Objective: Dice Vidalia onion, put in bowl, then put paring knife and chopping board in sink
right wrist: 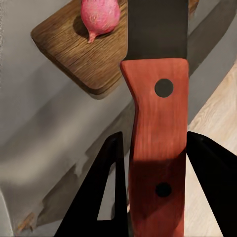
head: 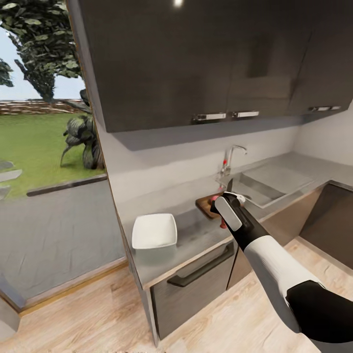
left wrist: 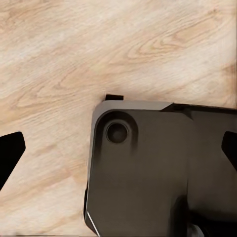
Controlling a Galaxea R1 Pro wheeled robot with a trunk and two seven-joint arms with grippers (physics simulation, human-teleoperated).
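Note:
My right gripper (head: 225,198) hangs over the countertop (head: 196,235), shut on the paring knife (right wrist: 158,143). The knife has a red handle with two dark rivets and a dark blade pointing away from the wrist. Just past the blade, the pinkish Vidalia onion (right wrist: 100,15) lies whole on the brown chopping board (right wrist: 74,49), which sits left of the sink (head: 267,184). The white bowl (head: 154,230) stands further left on the countertop. My left gripper (left wrist: 118,150) is open, low over the wood floor, with nothing between its fingertips (left wrist: 10,153).
A chrome faucet (head: 230,157) with a red knob stands behind the board. Dark upper cabinets (head: 196,59) hang above the counter. A drawer handle (head: 206,267) sticks out below the counter's front edge. The robot's dark base (left wrist: 148,177) lies under the left gripper.

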